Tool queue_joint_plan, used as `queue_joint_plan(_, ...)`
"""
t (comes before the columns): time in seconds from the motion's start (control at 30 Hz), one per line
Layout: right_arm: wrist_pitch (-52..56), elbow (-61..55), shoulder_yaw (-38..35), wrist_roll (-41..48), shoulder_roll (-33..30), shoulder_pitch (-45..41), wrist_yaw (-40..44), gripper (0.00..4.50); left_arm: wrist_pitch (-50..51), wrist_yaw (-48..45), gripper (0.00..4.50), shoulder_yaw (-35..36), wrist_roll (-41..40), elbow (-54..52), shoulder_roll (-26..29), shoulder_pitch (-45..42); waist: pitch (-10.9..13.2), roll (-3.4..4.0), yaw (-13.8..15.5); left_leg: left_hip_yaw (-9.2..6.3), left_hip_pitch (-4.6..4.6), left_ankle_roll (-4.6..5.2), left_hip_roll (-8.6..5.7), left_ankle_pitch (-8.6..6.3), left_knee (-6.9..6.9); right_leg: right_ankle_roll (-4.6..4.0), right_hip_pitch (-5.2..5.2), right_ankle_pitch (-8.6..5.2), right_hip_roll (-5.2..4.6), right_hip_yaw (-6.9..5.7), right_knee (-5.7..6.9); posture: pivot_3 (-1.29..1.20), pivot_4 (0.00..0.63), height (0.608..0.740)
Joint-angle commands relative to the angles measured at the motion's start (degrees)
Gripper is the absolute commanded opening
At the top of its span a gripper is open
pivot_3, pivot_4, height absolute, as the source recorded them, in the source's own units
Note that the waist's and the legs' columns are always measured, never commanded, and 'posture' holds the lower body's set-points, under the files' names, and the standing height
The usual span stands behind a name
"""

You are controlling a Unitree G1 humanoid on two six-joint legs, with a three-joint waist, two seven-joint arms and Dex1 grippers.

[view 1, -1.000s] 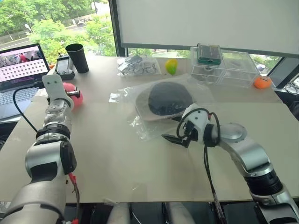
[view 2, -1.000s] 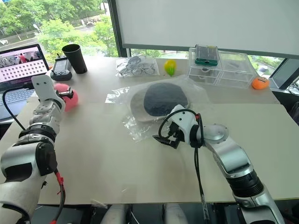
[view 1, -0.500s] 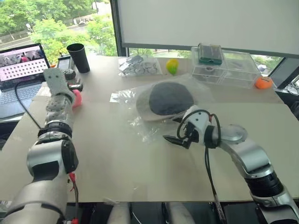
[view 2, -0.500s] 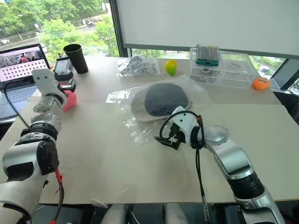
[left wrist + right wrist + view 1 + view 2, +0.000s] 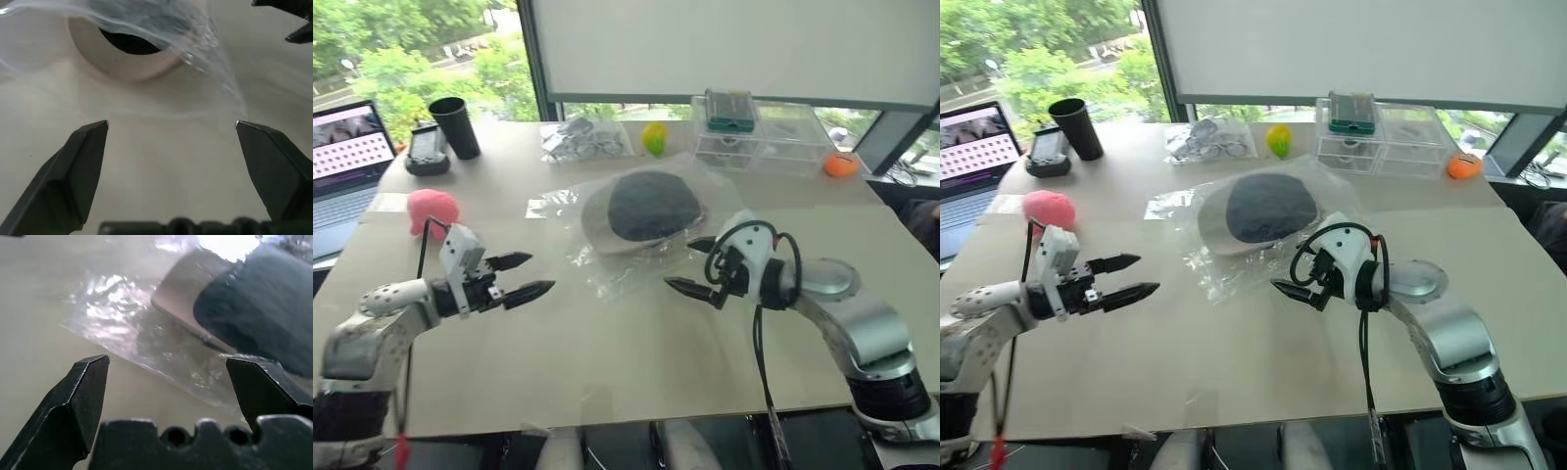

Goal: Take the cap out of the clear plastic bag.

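1. Right pincer (image 5: 1301, 272) spread wide, holding nothing, hovering just beside the near edge of the clear plastic bag (image 5: 1234, 264); film not yet touched, as far as can be seen.
2. Left pincer (image 5: 1126, 278) also spread wide and empty, pointing across the surface (image 5: 1234, 362) toward the bag, well apart from it.
3. Cap (image 5: 1258, 211) lying inside the bag, dark lining up, beige rim visible around it; just beyond the right pincer and slightly to its left, clearly further from the left pincer.
4. Bag lying flat and crinkled, long axis running roughly from the near-left corner toward the far-right; loose crumpled film between the two pincers, nearer to the right one.
5. Judged nearer arm: the right, so probably the one to pinch the film or the cap first, with the left to hold the bag from the other side. Where the mouth of the bag lies cannot be told.
6. Beyond the cap on the pale surface: a smaller bag with glasses (image 5: 1203, 139), a yellow-green fruit (image 5: 1279, 139), rigid clear boxes (image 5: 1386, 145), an orange ball (image 5: 1462, 165).
7. Just behind the left pincer: a pink toy (image 5: 1048, 209); further off, a black cup (image 5: 1069, 127), a laptop (image 5: 969, 147). Behind, large windows with trees outside.
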Motion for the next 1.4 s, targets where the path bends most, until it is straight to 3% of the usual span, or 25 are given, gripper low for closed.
queue_joint_plan(0.03,3.18,-5.63,-0.85,1.76,0.41,0.79,-2.74,4.5,2.57,2.43,4.48,6.45,-3.1,-4.88,1.2,1.95,-0.01,-0.01,0.44,0.02,0.04,0.0,0.01,0.0,0.0,-0.04,0.03,-0.02,-0.02,0.01,-0.02,0.0,0.15,0.74)
queue_joint_plan(0.27,5.09,-7.31,2.54,-1.06,6.83,0.88,-12.76,4.5,3.13,8.13,4.48,9.37,-3.45,-7.69,-2.15,5.02,-0.01,-0.02,0.42,0.06,-0.08,0.0,-0.01,0.0,-0.06,-0.04,-0.09,-0.07,-0.04,0.04,0.0,0.0,0.15,0.74)
queue_joint_plan(0.37,5.11,-4.81,0.39,-2.75,8.79,2.43,-17.22,4.5,2.57,9.11,4.48,9.77,-3.15,-7.32,-3.01,6.51,-0.01,-0.02,0.32,0.08,-0.24,0.0,-0.02,-0.01,-0.06,-0.33,-0.22,0.11,-0.05,0.07,-0.01,0.0,0.15,0.74)
queue_joint_plan(0.6,0.82,-8.17,5.53,-2.97,3.9,4.36,-11.22,4.5,2.12,10.38,4.48,9.55,-2.4,-6.01,-3.53,6.25,-0.01,-0.04,0.63,0.09,-0.21,0.01,-0.03,-0.01,-0.04,-0.1,-0.18,-0.02,-0.07,0.04,-0.02,0.0,0.15,0.74)
queue_joint_plan(0.77,-12.1,-3.68,19.21,-18.72,0.53,0.15,-11.52,4.5,1.91,10.63,4.48,8.63,-2.23,-5.93,-3.53,5.44,-0.01,-0.04,0.02,0.1,-0.19,0.01,0.0,-0.01,-0.05,-0.01,-0.21,-0.1,-0.02,0.06,-0.01,0.0,0.15,0.74)
queue_joint_plan(0.87,-23.57,2.72,26.85,-32.87,-0.6,-2.19,-15.36,4.5,1.94,10.91,4.48,8.76,-2.38,-5.72,-3.47,4.88,-0.01,-0.05,0.22,0.11,-0.18,0.0,-0.02,-0.01,-0.05,0.0,-0.21,-0.1,-0.04,0.07,-0.01,0.0,0.15,0.74)
queue_joint_plan(1.13,-40.08,16.52,32.92,-49.49,6.32,-3.7,-24.14,4.5,2.25,11.06,4.48,8.19,-2.45,-6.05,-2.94,4.19,-0.02,-0.07,0.33,0.11,-0.23,0.0,-0.03,-0.01,-0.04,-0.27,-0.24,0.07,-0.04,0.06,-0.01,0.0,0.15,0.74)
queue_joint_plan(1.4,-46.97,24.51,30.45,-54.51,10.02,-3.9,-27.1,4.5,2.57,11.53,4.48,8.84,-2.75,-5.92,-2.32,3.74,-0.02,-0.07,0.3,0.1,-0.22,0.0,-0.02,-0.01,-0.04,-0.36,-0.23,0.13,-0.04,0.06,0.0,0.0,0.15,0.74)
